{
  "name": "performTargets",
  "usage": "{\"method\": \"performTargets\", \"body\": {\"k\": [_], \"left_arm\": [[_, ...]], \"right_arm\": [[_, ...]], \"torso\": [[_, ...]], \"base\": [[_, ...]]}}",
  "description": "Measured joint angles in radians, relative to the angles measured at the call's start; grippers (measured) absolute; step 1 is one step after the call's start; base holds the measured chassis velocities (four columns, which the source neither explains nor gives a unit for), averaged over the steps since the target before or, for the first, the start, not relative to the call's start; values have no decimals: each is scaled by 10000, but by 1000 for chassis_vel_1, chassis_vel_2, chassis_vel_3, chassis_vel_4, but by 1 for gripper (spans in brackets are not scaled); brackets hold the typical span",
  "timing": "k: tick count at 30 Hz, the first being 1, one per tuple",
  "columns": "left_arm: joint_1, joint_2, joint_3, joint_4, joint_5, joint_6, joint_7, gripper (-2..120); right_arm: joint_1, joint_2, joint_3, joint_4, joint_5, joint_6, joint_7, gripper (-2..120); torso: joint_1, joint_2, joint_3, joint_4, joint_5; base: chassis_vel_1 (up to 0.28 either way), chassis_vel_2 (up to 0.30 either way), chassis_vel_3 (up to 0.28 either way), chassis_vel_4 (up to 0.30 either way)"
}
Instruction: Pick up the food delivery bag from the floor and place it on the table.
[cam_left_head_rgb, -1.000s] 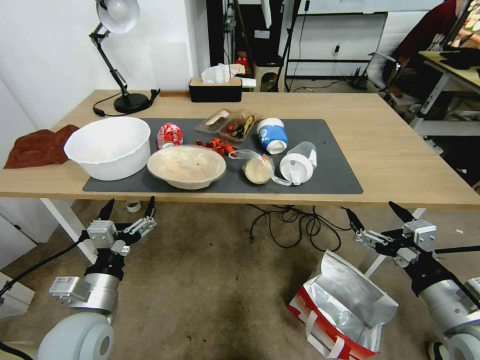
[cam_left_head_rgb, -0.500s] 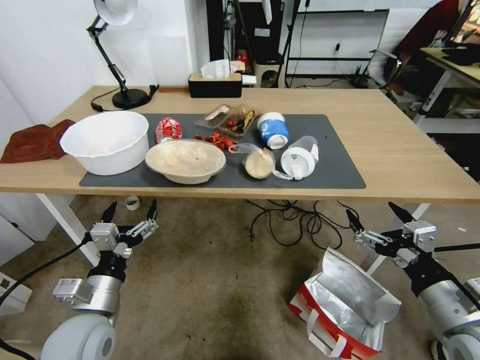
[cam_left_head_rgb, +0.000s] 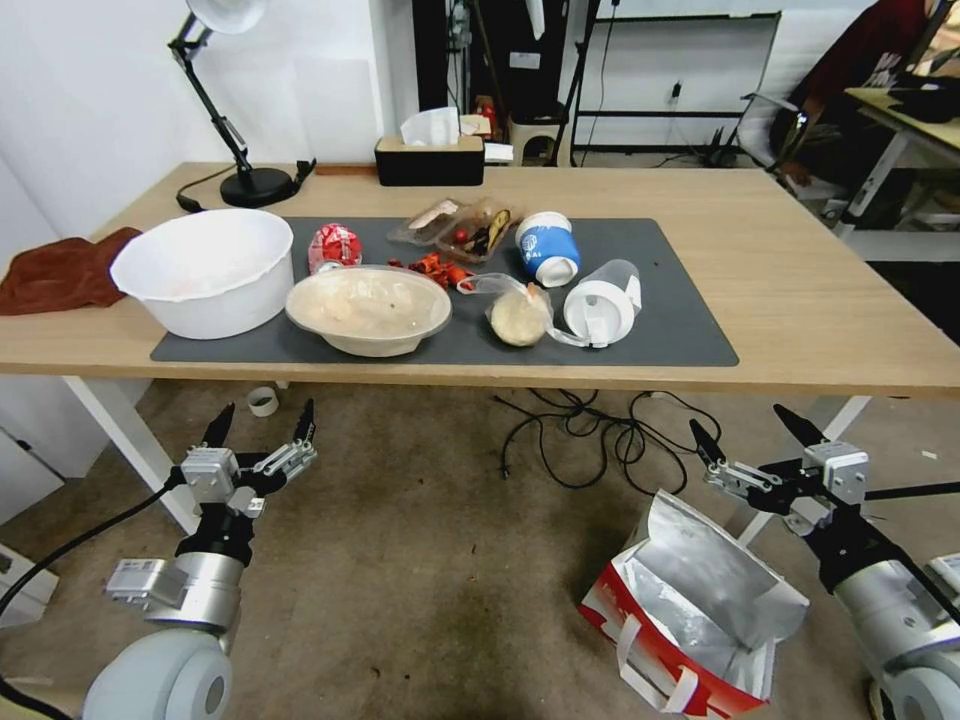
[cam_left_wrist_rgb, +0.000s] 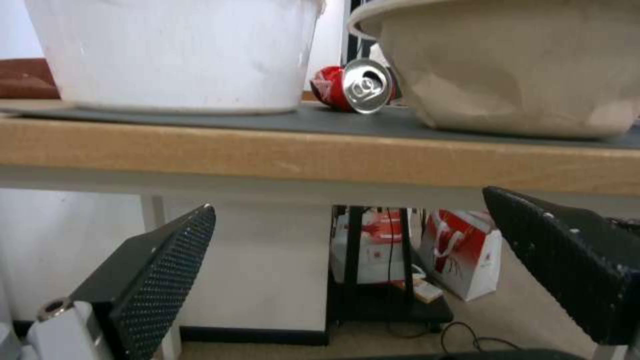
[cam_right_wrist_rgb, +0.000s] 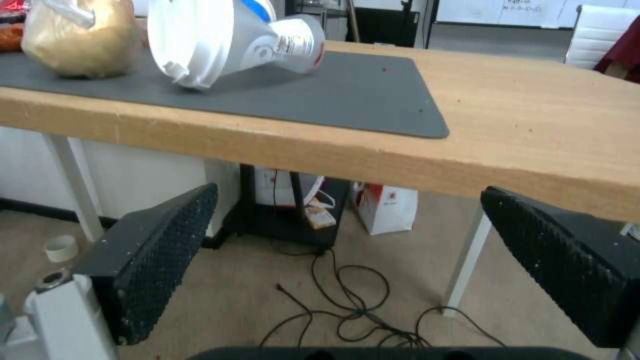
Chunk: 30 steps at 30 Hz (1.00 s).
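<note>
The food delivery bag (cam_left_head_rgb: 700, 590) stands on the floor at the lower right, red and white with its foil-lined mouth open and white strap handles hanging at the front. My right gripper (cam_left_head_rgb: 740, 425) hovers open just above and behind the bag's back rim, below the table's (cam_left_head_rgb: 800, 270) front edge. At the lower left, my left gripper (cam_left_head_rgb: 265, 420) is open over bare floor, far from the bag. The wrist views show both the left gripper (cam_left_wrist_rgb: 353, 240) and the right gripper (cam_right_wrist_rgb: 347, 235) wide open and holding nothing, below the table's edge.
On the dark grey mat (cam_left_head_rgb: 660, 330) lie a white bowl (cam_left_head_rgb: 205, 270), a beige bowl (cam_left_head_rgb: 368, 308), a can, cups and food packs. Black cables (cam_left_head_rgb: 590, 440) and a white table leg (cam_left_head_rgb: 760, 520) are beside the bag. Other red-and-white bags (cam_left_wrist_rgb: 460, 255) stand far behind.
The whole picture has shifted, with the table sliding upward in view, so the camera has moved. Both grippers stay open in the same pose and the bag rests in place.
</note>
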Motion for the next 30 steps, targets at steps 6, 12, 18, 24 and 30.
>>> {"method": "performTargets", "body": {"k": [6, 12, 18, 24, 30], "left_arm": [[7, -1, 10, 53, -20, -67, 52, 100], [10, 1, 13, 96, -47, -105, 96, 100], [16, 2, 17, 111, -57, -123, 125, 100], [31, -10, 17, 119, -59, -146, 146, 100], [61, -16, 17, 130, -61, -170, 165, 100]], "right_arm": [[-3, 14, -4, 0, -3, -1, 1, 100], [-2, 31, -32, -20, -55, -1, 2, 100], [6, 33, -36, -53, -79, -1, 4, 100], [-1, 44, -40, -61, -86, -1, 6, 100], [-6, 56, -43, -62, -93, -1, 7, 100]], "torso": [[-97, -256, -159, 0, 0], [-177, -456, -276, 0, 1], [-291, -743, -447, 0, 0], [-387, -998, -607, 0, 0], [-461, -1205, -742, 1, 0]], "base": [[0, 0, 0, 0], [0, 0, 0, 0], [0, 0, 0, 0], [0, 0, 0, 0], [0, 0, 0, 0]]}}
